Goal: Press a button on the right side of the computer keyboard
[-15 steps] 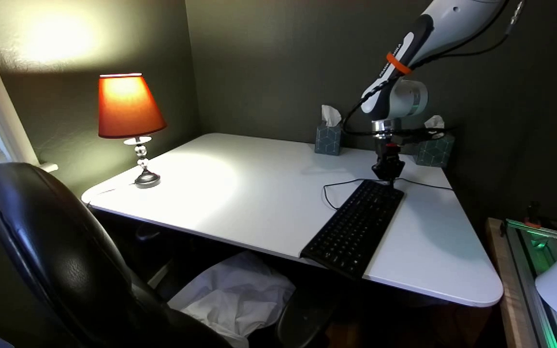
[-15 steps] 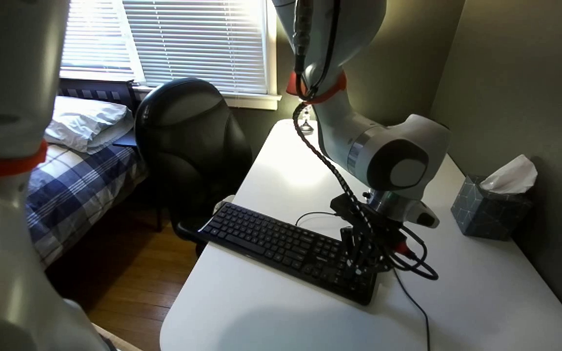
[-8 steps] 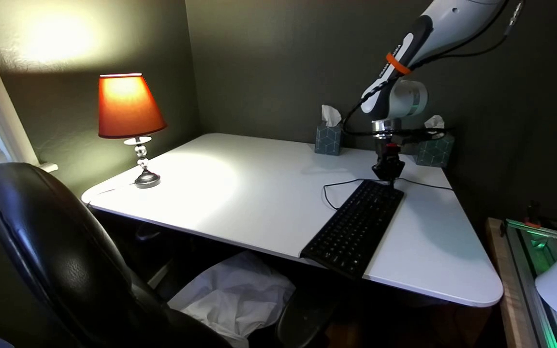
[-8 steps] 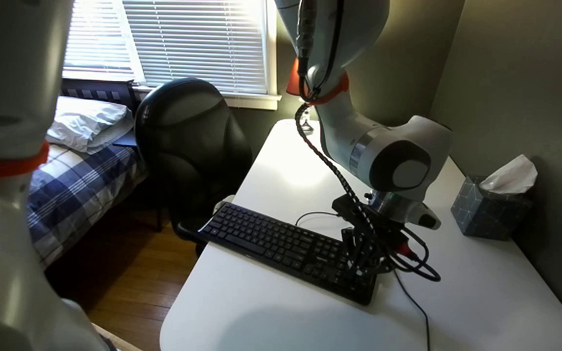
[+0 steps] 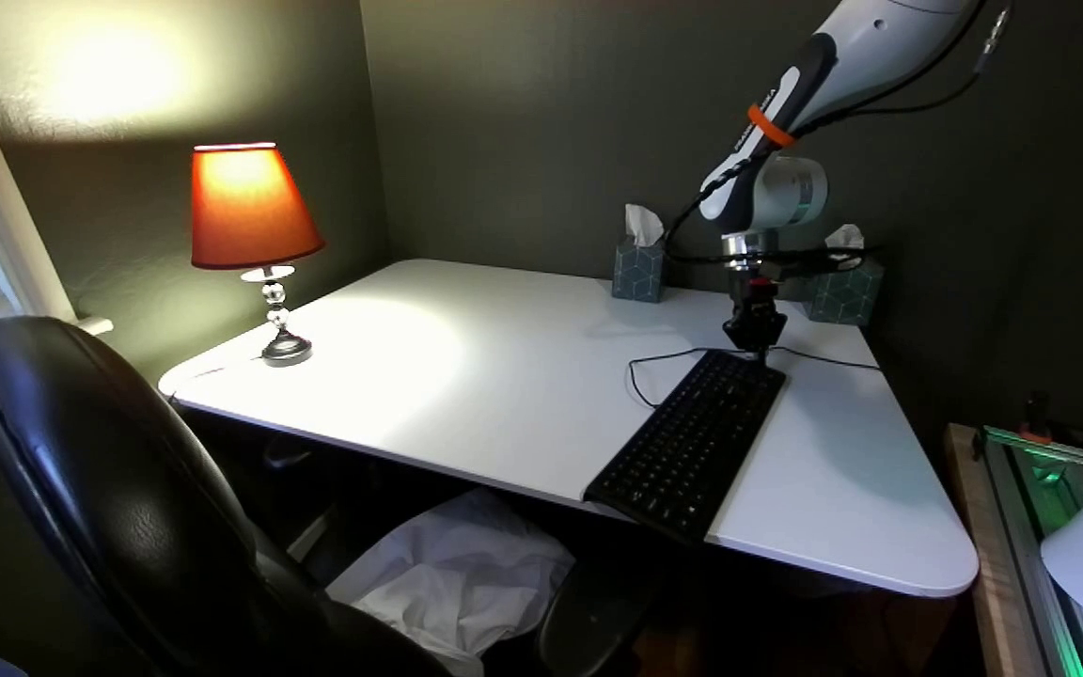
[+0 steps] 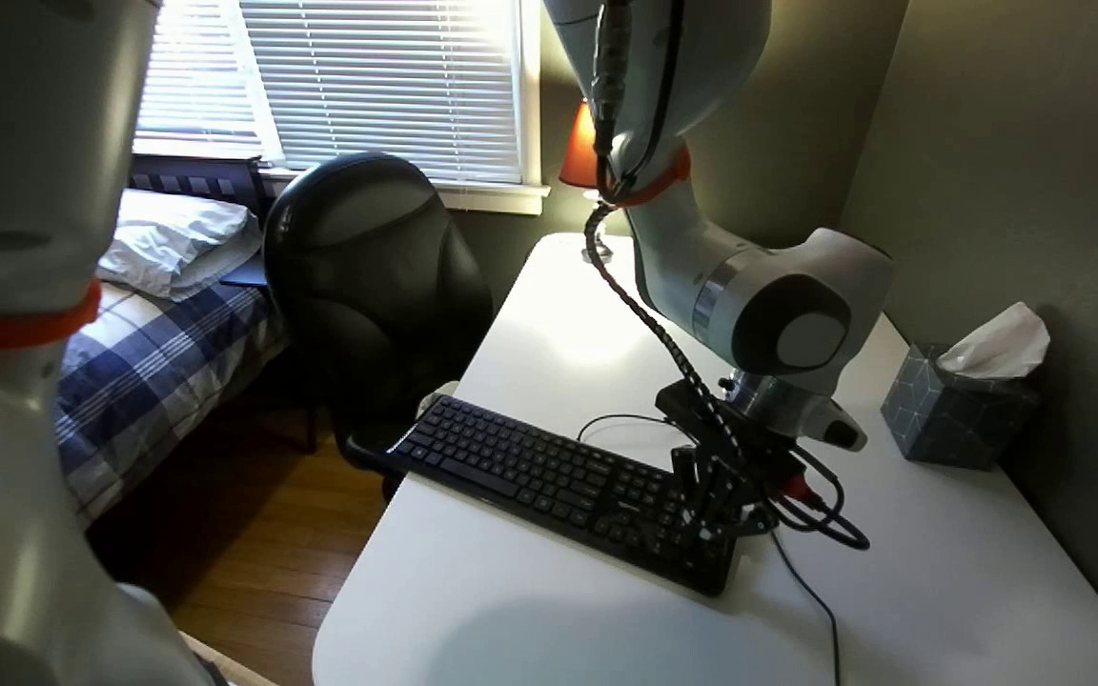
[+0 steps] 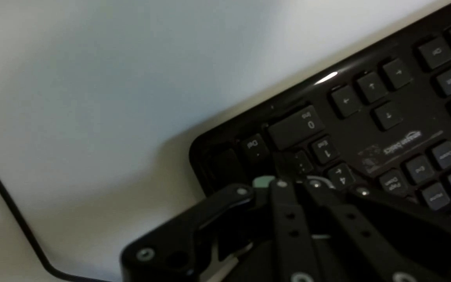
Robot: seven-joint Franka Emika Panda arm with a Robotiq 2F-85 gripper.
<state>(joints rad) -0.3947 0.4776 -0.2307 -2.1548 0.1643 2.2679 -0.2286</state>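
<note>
The long black computer keyboard (image 5: 692, 442) lies on the white desk in both exterior views (image 6: 530, 467). Its number-pad end fills much of the wrist view (image 7: 417, 113), with the Del key (image 7: 253, 147) and the wide 0 key (image 7: 296, 127) showing. My gripper (image 7: 285, 162) is shut and empty, its dark fingertips together over the number pad, near the Del key and the decks of keys beside it. In an exterior view it points down at the keyboard's far end (image 5: 760, 357). I cannot tell whether the tips press a key. The arm and fingers hide some number keys.
A thin black cable (image 5: 828, 360) runs on the desk (image 5: 504, 376) behind the keyboard. Tissue boxes (image 5: 637, 273) (image 5: 844, 293) stand by the wall. A lit red lamp (image 5: 250, 207) stands at the desk's far left. A black office chair (image 6: 373, 305) stands by the desk.
The arm and gripper have shifted slightly, a little to the right in one of the exterior views. The gripper stays shut over the same end of the keyboard, which has not moved.
</note>
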